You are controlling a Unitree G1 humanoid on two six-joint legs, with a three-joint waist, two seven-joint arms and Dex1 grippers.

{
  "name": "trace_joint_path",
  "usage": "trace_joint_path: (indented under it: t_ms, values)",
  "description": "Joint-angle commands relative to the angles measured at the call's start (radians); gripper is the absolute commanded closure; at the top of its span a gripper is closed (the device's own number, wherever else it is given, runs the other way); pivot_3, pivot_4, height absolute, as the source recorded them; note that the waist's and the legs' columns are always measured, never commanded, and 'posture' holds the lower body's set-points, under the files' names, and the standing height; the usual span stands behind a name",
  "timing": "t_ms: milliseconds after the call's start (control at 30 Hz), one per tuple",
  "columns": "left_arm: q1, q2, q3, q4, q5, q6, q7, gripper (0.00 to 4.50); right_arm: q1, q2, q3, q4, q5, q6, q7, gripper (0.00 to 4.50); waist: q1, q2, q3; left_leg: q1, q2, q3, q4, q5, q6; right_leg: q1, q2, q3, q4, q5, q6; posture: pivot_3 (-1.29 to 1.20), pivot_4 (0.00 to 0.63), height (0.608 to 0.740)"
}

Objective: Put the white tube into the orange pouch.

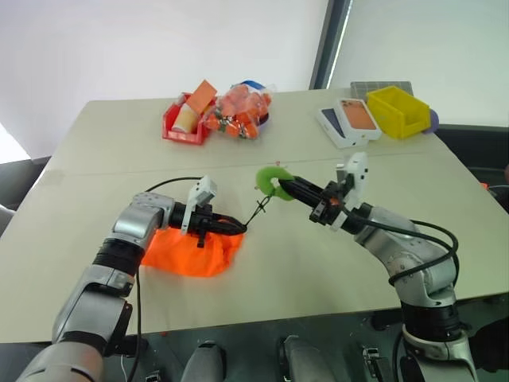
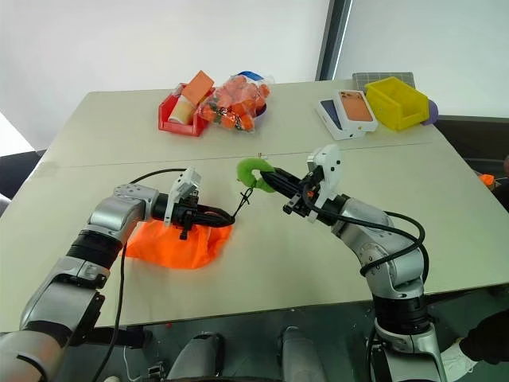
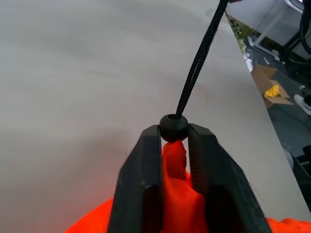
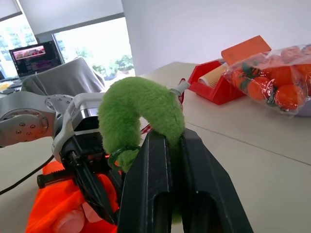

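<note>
While no readable writing shows anywhere, the grips are clear: the left gripper (image 3: pixel 173 141) is pinched on the orange pouch (image 1: pixel 191 251) at its neck, right under the black cord stopper (image 3: pixel 173 127), lower left of the head view. The right gripper (image 4: pixel 167 145) is clamped on the green ring (image 1: pixel 273 177) mid-frame. A whitish tube shape (image 4: pixel 68 221) bulges inside the pouch.
</note>
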Motion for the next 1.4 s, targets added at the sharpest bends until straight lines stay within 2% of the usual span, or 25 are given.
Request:
trace_joint_path:
  t_ms: [33, 333, 700, 933, 1133, 1200, 1233, 1333, 1367, 1400]
  values:
    - [-0.010, 0.008, 0.007, -0.024, 0.012, -0.025, -0.009, 4.29, -0.010, -0.004, -0.002, -0.032, 0.013, -0.023, 0.006, 4.50, 0.000, 0.000, 0.000, 0.000, 0.000, 0.000, 0.000, 0.000, 0.000, 0.000, 0.000, 0.000, 0.000, 0.000, 0.000, 0.00, 0.150, 0.740]
    - [0.021, 0.024, 0.004, -0.050, 0.048, -0.062, 0.001, 4.29, -0.019, 0.002, -0.016, -0.001, -0.024, -0.053, -0.028, 4.50, -0.001, 0.000, 0.000, 0.000, 0.000, 0.000, 0.000, 0.000, 0.000, 0.000, 0.000, 0.000, 0.000, 0.000, 0.000, 0.00, 0.150, 0.740]
    - [0.144, 0.139, -0.062, -0.174, 0.152, -0.181, -0.012, 4.29, -0.097, -0.009, -0.059, 0.236, -0.238, -0.146, -0.238, 4.50, -0.001, 0.000, 0.000, 0.001, 0.000, 0.000, 0.000, 0.000, 0.000, 0.000, 0.000, 0.000, 0.001, 0.001, -0.002, 0.00, 0.150, 0.740]
    - [0.170, 0.186, -0.084, -0.184, 0.197, -0.236, 0.002, 4.29, -0.130, -0.020, -0.063, 0.358, -0.341, -0.163, -0.356, 4.50, -0.003, 0.001, 0.000, 0.001, 0.000, 0.000, 0.000, 0.000, 0.000, 0.000, 0.000, 0.000, 0.001, 0.001, -0.002, 0.00, 0.150, 0.740]
    - [0.179, 0.155, -0.026, -0.224, 0.119, -0.181, 0.044, 4.29, -0.102, -0.026, 0.000, 0.315, -0.351, -0.142, -0.296, 4.50, -0.006, 0.002, -0.001, 0.001, 0.000, 0.000, 0.000, 0.000, 0.000, 0.000, 0.000, 0.000, 0.002, 0.001, -0.002, 0.00, 0.150, 0.740]
    - [0.170, 0.146, 0.004, -0.241, 0.070, -0.121, 0.049, 3.24, -0.093, -0.031, 0.009, 0.292, -0.329, -0.109, -0.260, 3.73, -0.005, 0.002, 0.000, 0.001, 0.000, 0.000, 0.000, 0.000, 0.001, 0.000, 0.000, 0.000, 0.002, 0.001, -0.001, 0.00, 0.150, 0.740]
    - [0.168, 0.142, 0.018, -0.247, 0.058, -0.107, 0.058, 2.86, -0.088, -0.035, 0.013, 0.282, -0.324, -0.106, -0.243, 3.46, -0.005, 0.002, 0.000, 0.001, 0.000, 0.000, 0.000, 0.000, 0.001, 0.000, 0.000, 0.000, 0.002, 0.000, -0.001, 0.00, 0.150, 0.740]
    - [0.158, 0.136, 0.081, -0.251, 0.038, -0.096, 0.130, 1.37, -0.062, -0.059, 0.023, 0.246, -0.332, -0.114, -0.202, 1.97, -0.003, 0.002, 0.000, 0.001, 0.000, 0.000, 0.001, 0.000, 0.001, 0.000, 0.000, 0.000, 0.002, 0.000, 0.000, 0.00, 0.150, 0.740]
    - [0.158, 0.141, 0.114, -0.258, 0.024, -0.084, 0.154, 0.76, -0.048, -0.068, 0.020, 0.233, -0.327, -0.115, -0.186, 1.34, -0.002, 0.002, 0.000, 0.001, 0.000, 0.000, 0.001, 0.000, 0.001, 0.000, 0.000, 0.000, 0.002, 0.000, 0.000, 0.00, 0.150, 0.740]
    - [0.161, 0.148, 0.149, -0.263, 0.007, -0.067, 0.177, 0.75, -0.032, -0.080, 0.017, 0.221, -0.324, -0.121, -0.167, 0.91, -0.002, 0.002, 0.000, 0.001, 0.000, 0.000, 0.001, 0.000, 0.001, 0.000, 0.000, 0.000, 0.002, 0.000, 0.000, 0.00, 0.150, 0.740]
